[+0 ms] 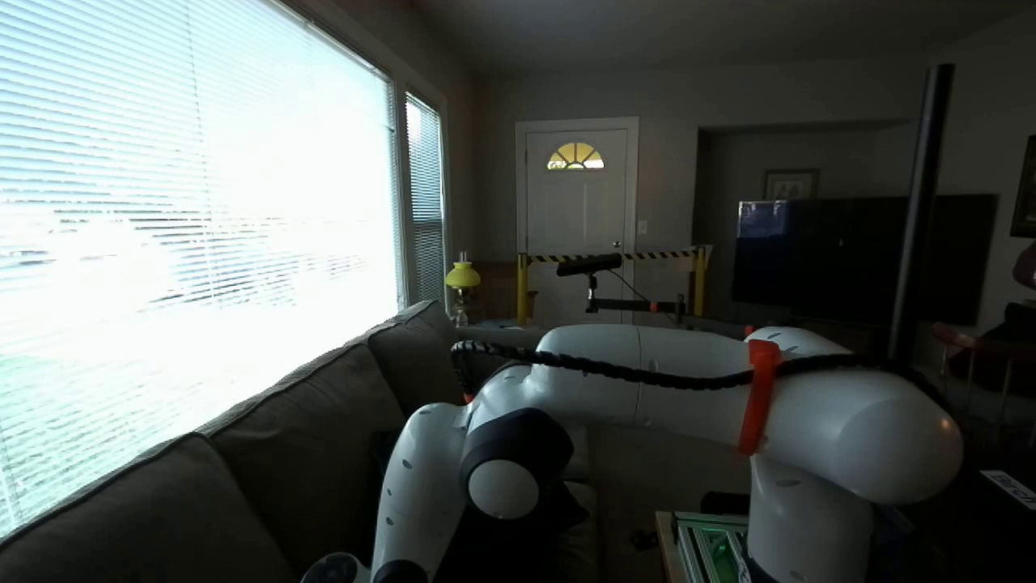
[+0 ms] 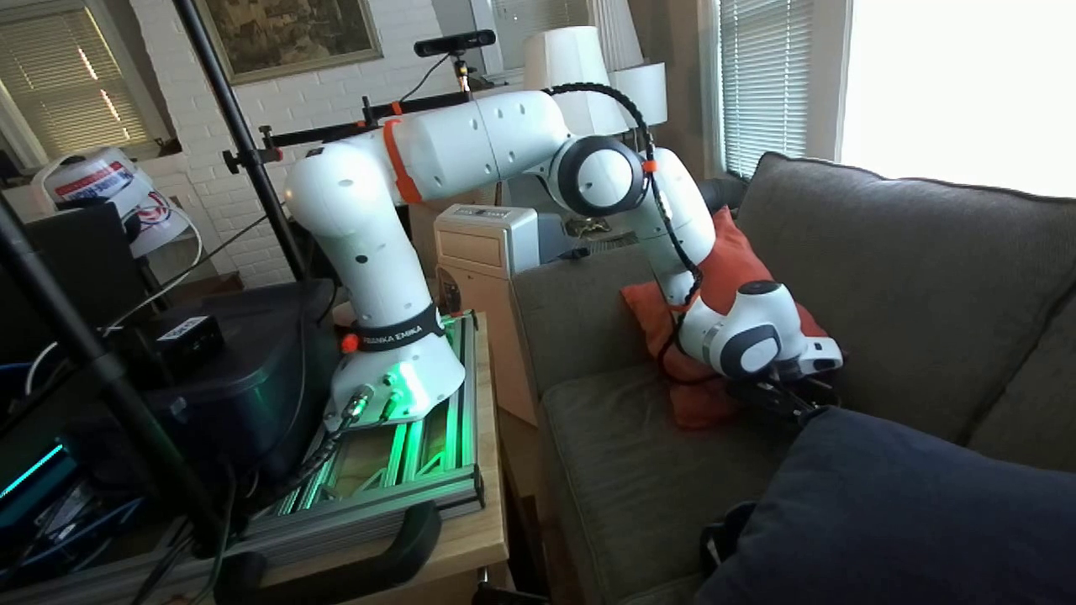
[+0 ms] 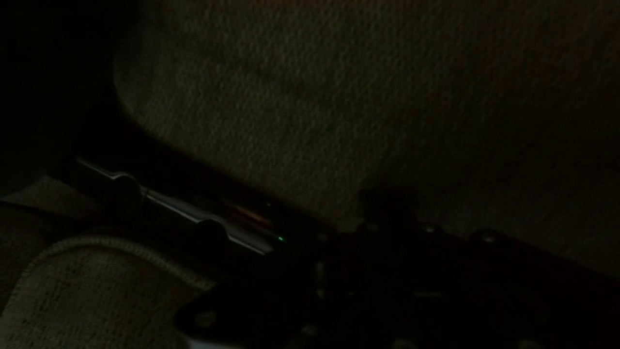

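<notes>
My gripper is low over the grey sofa, between the red-orange pillow and the navy pillow. Its dark fingers are close to the navy pillow's upper corner; I cannot tell if they touch it. In the very dark wrist view, the black gripper fills the lower right. A long dark thing with a shiny, notched edge runs from the left up to the fingers. Whether the fingers grip it is too dark to tell. Grey-brown woven fabric lies behind. The gripper is outside an exterior view that shows the arm.
The sofa's backrest runs below a bright window. The sofa's arm stands beside the robot's wooden base table. A dark strap-like thing lies by the navy pillow. Black poles and a camera stand behind.
</notes>
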`<action>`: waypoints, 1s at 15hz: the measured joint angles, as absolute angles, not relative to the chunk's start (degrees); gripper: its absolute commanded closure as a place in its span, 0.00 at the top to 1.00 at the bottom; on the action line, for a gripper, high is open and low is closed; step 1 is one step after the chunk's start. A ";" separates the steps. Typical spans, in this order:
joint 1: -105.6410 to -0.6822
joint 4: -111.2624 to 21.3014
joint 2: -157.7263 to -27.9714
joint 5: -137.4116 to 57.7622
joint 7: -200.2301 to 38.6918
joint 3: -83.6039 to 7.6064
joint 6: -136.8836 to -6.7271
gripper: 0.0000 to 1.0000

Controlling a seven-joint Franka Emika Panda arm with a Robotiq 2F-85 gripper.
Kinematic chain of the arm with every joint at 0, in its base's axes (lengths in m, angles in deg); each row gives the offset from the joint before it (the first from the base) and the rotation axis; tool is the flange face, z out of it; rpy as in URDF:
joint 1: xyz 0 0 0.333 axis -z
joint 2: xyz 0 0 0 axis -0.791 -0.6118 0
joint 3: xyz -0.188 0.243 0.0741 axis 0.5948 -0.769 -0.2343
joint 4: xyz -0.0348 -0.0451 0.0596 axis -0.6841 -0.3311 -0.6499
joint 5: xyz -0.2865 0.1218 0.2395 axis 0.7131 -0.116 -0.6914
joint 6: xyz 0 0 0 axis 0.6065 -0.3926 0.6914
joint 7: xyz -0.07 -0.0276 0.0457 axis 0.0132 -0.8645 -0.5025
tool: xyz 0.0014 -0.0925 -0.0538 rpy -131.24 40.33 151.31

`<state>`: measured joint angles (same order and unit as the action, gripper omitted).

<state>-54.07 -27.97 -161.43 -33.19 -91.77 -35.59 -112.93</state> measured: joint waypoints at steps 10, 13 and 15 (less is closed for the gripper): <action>-51.19 -25.95 -161.42 -31.82 -97.91 -37.90 -113.61 1.00; -50.93 -26.30 -161.44 -31.02 -98.89 -37.92 -114.93 1.00; -50.94 -26.68 -161.46 -30.90 -98.92 -37.78 -116.47 1.00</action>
